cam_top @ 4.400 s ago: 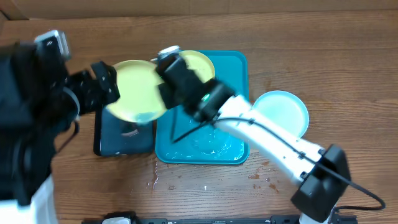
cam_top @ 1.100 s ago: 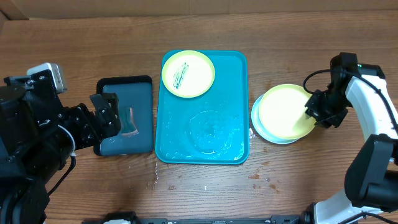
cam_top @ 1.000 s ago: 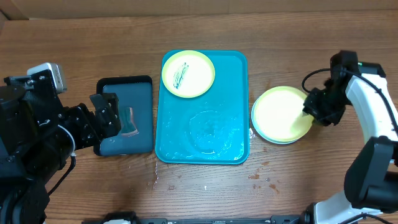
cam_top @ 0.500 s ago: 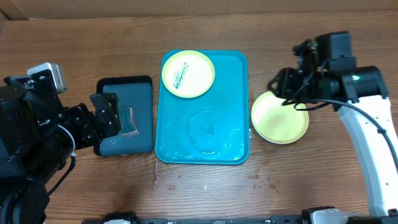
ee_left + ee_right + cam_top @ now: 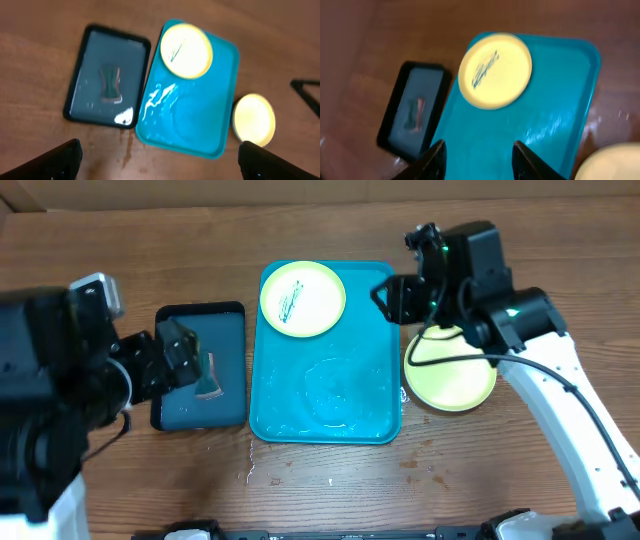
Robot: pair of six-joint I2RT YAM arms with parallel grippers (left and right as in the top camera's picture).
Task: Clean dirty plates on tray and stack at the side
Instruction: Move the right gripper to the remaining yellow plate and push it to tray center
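The turquoise tray (image 5: 330,395) lies in the middle of the table, wet inside. One plate (image 5: 302,298) with a dark scribble sits in its far left corner; it also shows in the left wrist view (image 5: 186,51) and the right wrist view (image 5: 495,70). The other plates are stacked (image 5: 450,375) on the table right of the tray. My right gripper (image 5: 385,300) is open and empty above the tray's far right corner, fingers (image 5: 436,159) spread over the tray (image 5: 550,120). My left gripper (image 5: 185,355) is open and empty, high over the black tray.
A smaller black tray (image 5: 200,330) lies left of the turquoise one, holding water and a small brownish item (image 5: 208,375). Water drops lie on the wood near the turquoise tray's front edge. The plate stack shows in the left wrist view (image 5: 254,120).
My right gripper let go of a plate on the stack at the right and moved left and away, over the tray's far right corner. My left arm shifted slightly.
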